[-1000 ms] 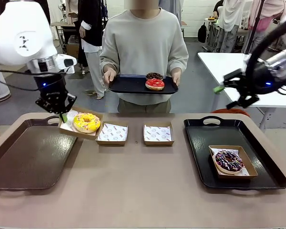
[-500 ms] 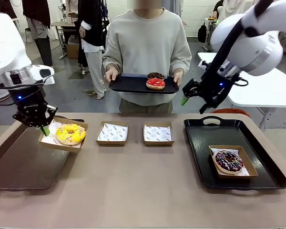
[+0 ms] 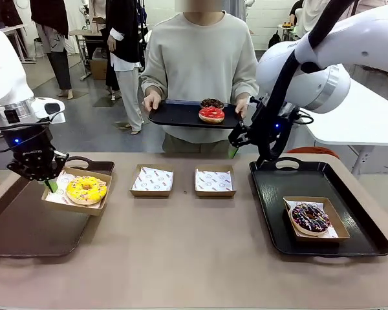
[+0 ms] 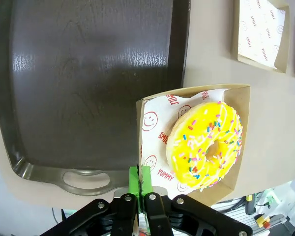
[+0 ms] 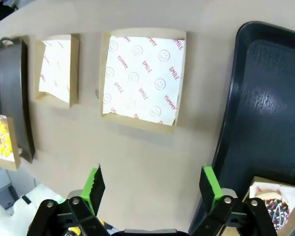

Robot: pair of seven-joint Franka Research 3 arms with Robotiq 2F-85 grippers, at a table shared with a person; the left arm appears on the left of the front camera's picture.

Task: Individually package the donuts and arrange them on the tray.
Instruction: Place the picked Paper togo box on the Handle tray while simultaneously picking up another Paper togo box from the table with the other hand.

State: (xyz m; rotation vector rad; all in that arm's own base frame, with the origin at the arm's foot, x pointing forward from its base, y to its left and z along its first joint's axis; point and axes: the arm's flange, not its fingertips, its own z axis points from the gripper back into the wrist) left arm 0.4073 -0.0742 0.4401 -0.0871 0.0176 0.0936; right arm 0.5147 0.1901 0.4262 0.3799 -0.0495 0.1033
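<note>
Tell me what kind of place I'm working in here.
Likely a robot test lab staged as a donut counter, not a real shop: a person across the table holds a tray of donuts, paper-lined boxes sit in a row, and other work tables stand behind.

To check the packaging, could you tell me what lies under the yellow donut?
Under the yellow donut lies white printed paper lining the cardboard box; the part directly beneath it is covered.

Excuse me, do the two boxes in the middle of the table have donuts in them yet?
No, the front view shows the two middle boxes holding only printed paper.
</note>
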